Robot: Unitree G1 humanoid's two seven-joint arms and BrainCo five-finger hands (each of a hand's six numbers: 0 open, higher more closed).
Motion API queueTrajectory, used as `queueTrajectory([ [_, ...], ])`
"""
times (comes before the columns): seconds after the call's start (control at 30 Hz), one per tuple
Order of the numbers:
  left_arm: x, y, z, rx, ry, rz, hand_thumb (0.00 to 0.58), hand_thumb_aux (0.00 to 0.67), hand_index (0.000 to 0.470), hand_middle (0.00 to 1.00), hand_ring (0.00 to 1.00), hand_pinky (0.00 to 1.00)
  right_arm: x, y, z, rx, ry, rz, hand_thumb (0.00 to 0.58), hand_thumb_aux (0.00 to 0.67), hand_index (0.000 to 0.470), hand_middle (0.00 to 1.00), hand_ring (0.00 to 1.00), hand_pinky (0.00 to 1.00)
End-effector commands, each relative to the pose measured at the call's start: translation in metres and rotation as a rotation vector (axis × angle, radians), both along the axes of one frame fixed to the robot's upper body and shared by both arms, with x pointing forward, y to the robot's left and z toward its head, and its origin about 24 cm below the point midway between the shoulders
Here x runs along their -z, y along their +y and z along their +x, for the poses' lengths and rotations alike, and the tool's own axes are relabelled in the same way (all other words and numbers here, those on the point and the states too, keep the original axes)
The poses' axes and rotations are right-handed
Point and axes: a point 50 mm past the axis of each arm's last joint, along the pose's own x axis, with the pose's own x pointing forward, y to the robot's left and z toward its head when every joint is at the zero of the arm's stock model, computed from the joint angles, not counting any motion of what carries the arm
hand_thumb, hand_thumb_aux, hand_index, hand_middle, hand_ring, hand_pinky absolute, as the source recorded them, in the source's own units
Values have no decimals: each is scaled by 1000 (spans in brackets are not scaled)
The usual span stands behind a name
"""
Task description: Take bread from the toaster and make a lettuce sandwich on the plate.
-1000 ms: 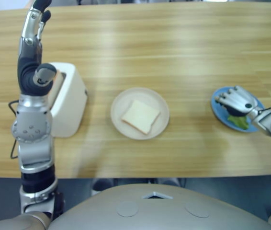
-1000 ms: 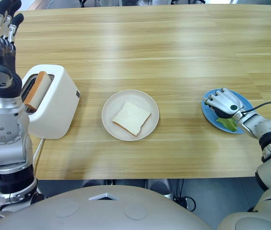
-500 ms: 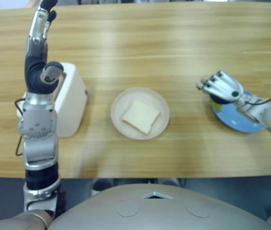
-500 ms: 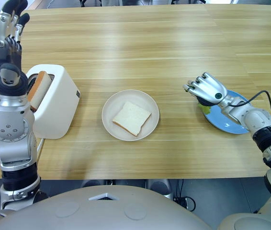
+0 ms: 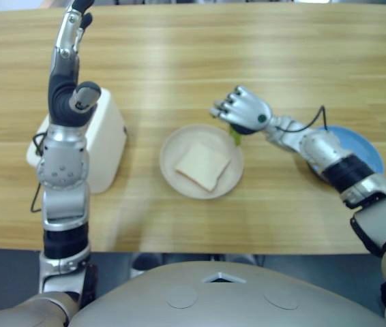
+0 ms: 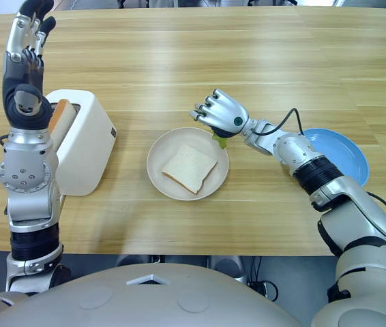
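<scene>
Green lettuce (image 6: 220, 141) clutched in right robot hand (image 6: 221, 114) over right rim of plate (image 6: 153, 157); left robot hand (image 6: 24, 65) raised, fingers straight, empty, beside toaster (image 6: 87, 146).

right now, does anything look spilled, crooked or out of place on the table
Nothing stands out. One bread slice lies flat on the cream plate, a second slice stands in the toaster, and the right hand holds the lettuce at the plate's far rim. The blue plate sits flat.

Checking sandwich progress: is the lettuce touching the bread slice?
Apart. Right eye view: lettuce in the right hand hangs by the plate rim; bare plate separates it from the bread slice.
</scene>
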Motion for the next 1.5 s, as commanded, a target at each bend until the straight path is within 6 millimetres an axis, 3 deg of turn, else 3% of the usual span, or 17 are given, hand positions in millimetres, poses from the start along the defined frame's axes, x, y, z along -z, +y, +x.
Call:
queueTrajectory([
  [0.03, 1, -3, 4, 9, 6, 4, 0, 0, 0, 0, 0, 0, 2, 14, -4, -48, 19, -32, 580, 670, 460, 1000, 1000, 1000],
  [0.2, 1, -6, 5, 18, 1, 4, 0, 0, 0, 0, 0, 0, 21, 30, -6, -94, 110, -74, 580, 670, 460, 1000, 1000, 1000],
  [0.43, -1, -6, 5, 20, -3, 4, 0, 0, 0, 0, 0, 0, 56, 33, -19, -158, 280, -132, 580, 670, 460, 1000, 1000, 1000],
  [0.7, -2, -8, 5, 25, -8, 5, 0, 0, 0, 0, 0, 0, 69, 38, -23, -195, 346, -158, 580, 670, 460, 1000, 1000, 1000],
  [0.73, -3, -8, 4, 25, -9, 5, 0, 0, 0, 0, 0, 0, 71, 38, -23, -193, 349, -159, 580, 670, 460, 769, 769, 769],
  [0.77, -3, -8, 4, 26, -10, 5, 0, 0, 0, 0, 0, 0, 72, 37, -23, -191, 351, -158, 580, 670, 460, 224, 224, 224],
  [0.8, -3, -8, 4, 26, -10, 5, 0, 0, 0, 0, 0, 0, 73, 37, -22, -186, 361, -158, 580, 670, 460, 0, 0, 0],
  [1.2, -4, -11, 5, 37, -10, 6, 0, 0, 0, 0, 0, 0, 72, 43, -28, -209, 421, -76, 580, 670, 460, 0, 0, 0],
  [1.23, -4, -12, 5, 39, -10, 7, 0, 0, 0, 0, 0, 0, 72, 43, -28, -203, 429, -71, 489, 405, 278, 0, 0, 0],
  [1.27, -4, -12, 5, 41, -10, 8, 0, 0, 0, 0, 0, 0, 72, 43, -28, -200, 435, -68, 489, 405, 278, 0, 0, 0],
  [1.3, -4, -12, 5, 42, -9, 9, 0, 0, 0, 0, 0, 0, 73, 43, -29, -198, 441, -67, 0, 0, 0, 0, 0, 0],
  [1.5, -4, -13, 5, 43, -10, 12, 0, 0, 0, 0, 0, 0, 71, 45, -31, -207, 467, -45, 0, 0, 0, 0, 0, 0],
])
